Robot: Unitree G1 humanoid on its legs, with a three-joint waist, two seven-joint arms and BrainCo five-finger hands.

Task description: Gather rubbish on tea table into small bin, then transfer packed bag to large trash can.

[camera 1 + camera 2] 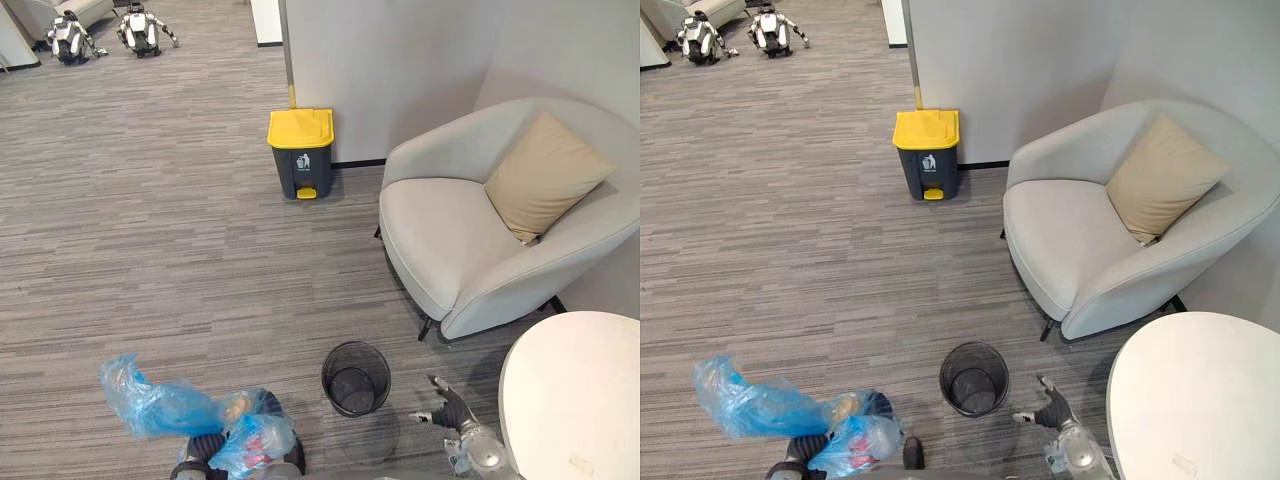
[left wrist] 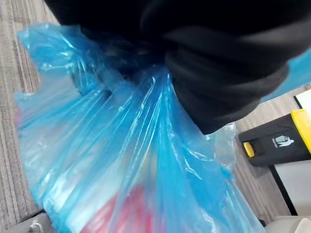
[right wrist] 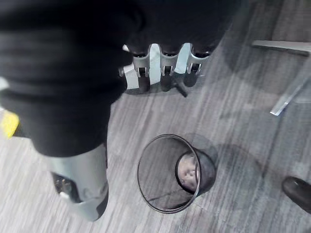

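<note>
A blue rubbish bag (image 1: 160, 408) with red and pale rubbish inside hangs from my left hand (image 1: 205, 447) at the near left. Its gathered neck (image 2: 121, 145) bunches up under that hand's dark cover (image 2: 218, 73), so the hand is shut on it. The small black mesh bin (image 1: 355, 377) stands on the carpet with no liner, just right of the bag. My right hand (image 1: 450, 410) hovers beside the bin with straight fingers (image 3: 163, 73) and holds nothing. The large trash can (image 1: 300, 150) with a yellow lid stands against the wall ahead.
The white round tea table (image 1: 575, 400) fills the near right corner. A grey armchair (image 1: 450, 230) with a beige cushion (image 1: 545, 175) sits right of the trash can. Open carpet lies between me and the can. Two other robots (image 1: 105, 35) sit far off at the left.
</note>
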